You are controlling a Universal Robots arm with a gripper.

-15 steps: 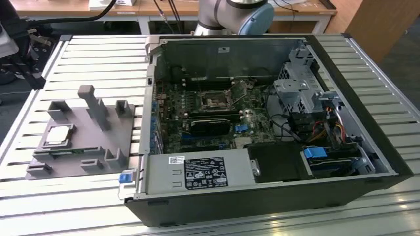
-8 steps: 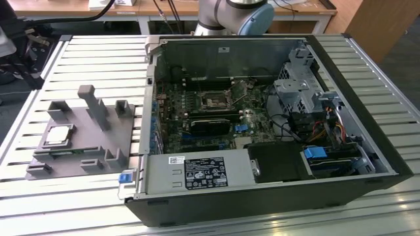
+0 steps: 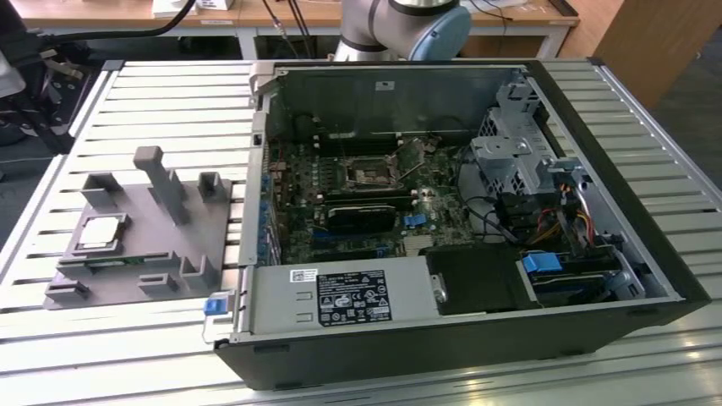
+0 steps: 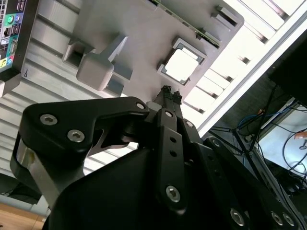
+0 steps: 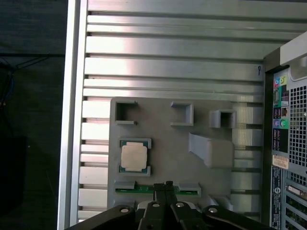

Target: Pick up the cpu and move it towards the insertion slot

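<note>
The cpu [image 3: 101, 230] lies in a grey fixture [image 3: 152, 241] on the slatted table [image 3: 135, 101], at eight o'clock from the insertion slot [image 3: 370, 174] in the exterior view. The gripper [image 5: 165, 184] hovers nearby, its fingers pressed together and empty.

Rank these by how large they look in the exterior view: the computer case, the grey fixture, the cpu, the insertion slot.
1. Computer case.
2. Grey fixture.
3. The cpu and insertion slot look about alike. Their distances from the camera differ, so I leave them unranked.

No legible print; label [image 3: 352, 298] on power supply [image 3: 282, 306] illegibly small.
</note>
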